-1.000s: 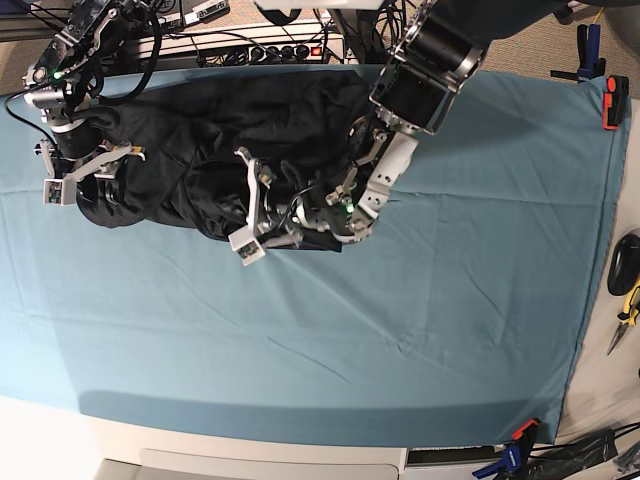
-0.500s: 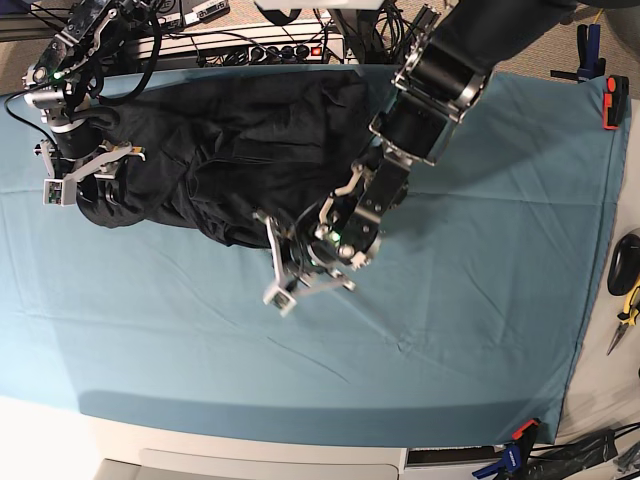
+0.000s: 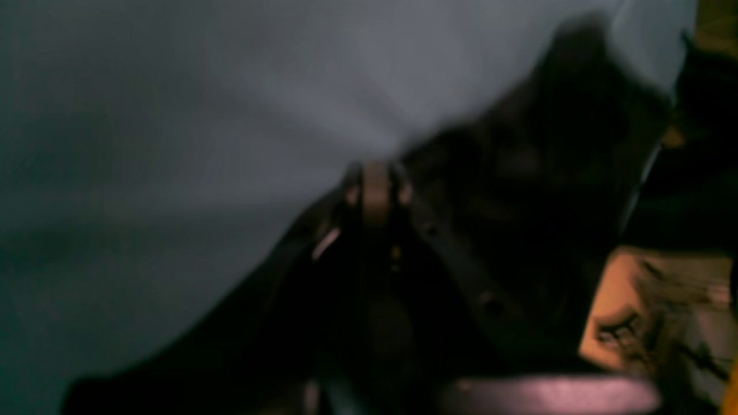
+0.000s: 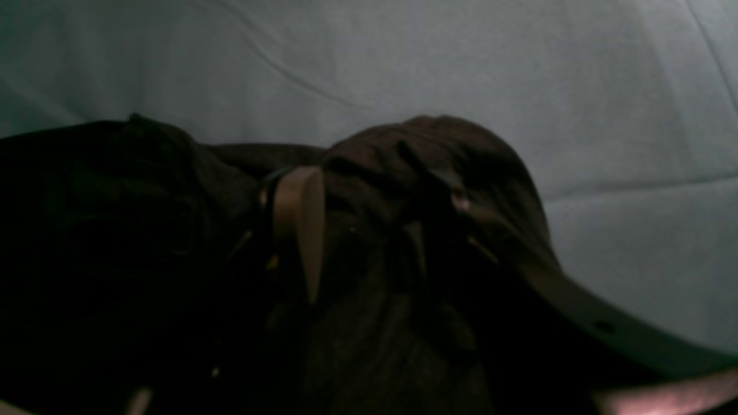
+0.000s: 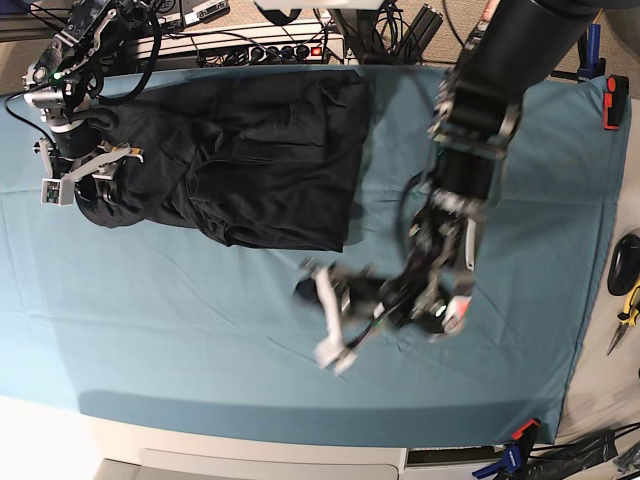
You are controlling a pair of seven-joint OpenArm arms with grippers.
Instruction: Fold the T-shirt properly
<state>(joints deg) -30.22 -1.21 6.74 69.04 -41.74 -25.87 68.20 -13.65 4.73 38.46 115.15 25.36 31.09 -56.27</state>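
A teal cloth sheet (image 5: pixel 200 330) covers nearly the whole work surface, creased in long shallow folds — most plainly toward six o'clock. A pale table edge (image 5: pixel 250 455) shows below it. At twelve o'clock a power strip (image 5: pixel 270 48) with a red switch lies among tangled black cables. A blue clamp (image 5: pixel 590 50) and an orange-and-black clamp (image 5: pixel 614 100) sit at two o'clock — another clamp (image 5: pixel 515 455) grips the sheet's corner at five. Pliers (image 5: pixel 626 315) rest at three o'clock. Lighting is even.
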